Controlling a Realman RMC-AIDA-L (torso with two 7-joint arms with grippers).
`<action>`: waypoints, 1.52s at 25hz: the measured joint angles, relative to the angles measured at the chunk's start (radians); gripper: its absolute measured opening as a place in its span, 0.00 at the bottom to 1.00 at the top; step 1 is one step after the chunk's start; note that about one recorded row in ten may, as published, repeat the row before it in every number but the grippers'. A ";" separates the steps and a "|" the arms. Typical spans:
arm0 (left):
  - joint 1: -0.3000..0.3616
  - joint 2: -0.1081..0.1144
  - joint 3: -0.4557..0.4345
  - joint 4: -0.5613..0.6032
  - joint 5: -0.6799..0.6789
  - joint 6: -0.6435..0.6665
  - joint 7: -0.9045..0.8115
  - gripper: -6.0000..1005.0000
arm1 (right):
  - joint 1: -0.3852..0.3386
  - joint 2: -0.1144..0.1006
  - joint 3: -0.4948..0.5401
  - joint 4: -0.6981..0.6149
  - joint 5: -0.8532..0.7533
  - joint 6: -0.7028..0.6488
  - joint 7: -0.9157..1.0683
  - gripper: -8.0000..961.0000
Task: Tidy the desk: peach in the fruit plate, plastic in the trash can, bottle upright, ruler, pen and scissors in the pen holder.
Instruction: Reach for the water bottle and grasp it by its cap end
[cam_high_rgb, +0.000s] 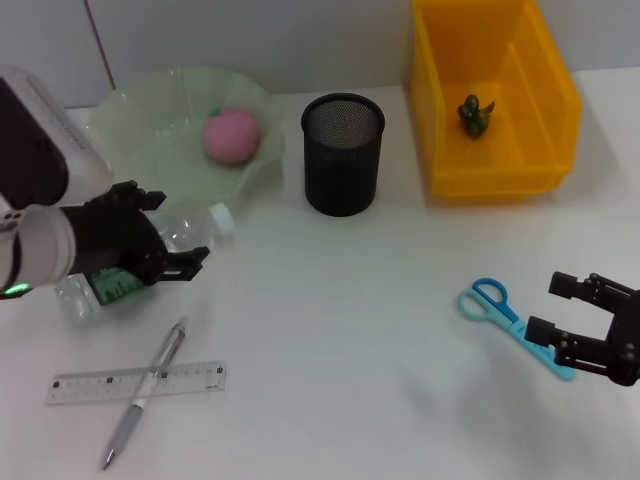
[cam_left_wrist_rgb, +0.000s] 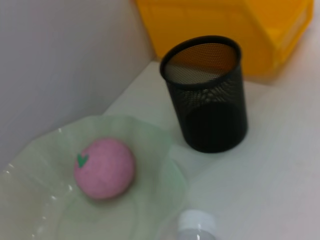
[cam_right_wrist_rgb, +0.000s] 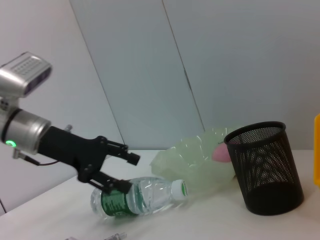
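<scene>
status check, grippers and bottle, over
Left gripper open, straddling the bottle, which lies on its side by the fruit plate. Right gripper open over the scissors. Nothing in the way.

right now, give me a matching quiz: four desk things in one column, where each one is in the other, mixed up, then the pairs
Things:
1. peach
2. plastic
3. bottle
4. pen

Places:
A. lying across the ruler
B. in the yellow bin
C. on its side between the left gripper's open fingers
D. in the green plate

Pairs: 1-D, 2-B, 3-C, 4-A
</scene>
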 joint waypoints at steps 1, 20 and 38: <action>0.000 0.000 0.000 0.000 0.000 0.000 0.000 0.80 | 0.000 0.000 -0.001 0.000 0.000 0.000 0.000 0.88; -0.063 0.003 0.017 -0.067 -0.001 0.068 -0.001 0.79 | -0.001 -0.005 0.001 -0.003 0.000 -0.009 0.015 0.88; -0.066 0.000 0.013 -0.042 0.189 0.003 -0.129 0.78 | 0.002 -0.011 -0.006 -0.006 -0.002 -0.025 0.026 0.88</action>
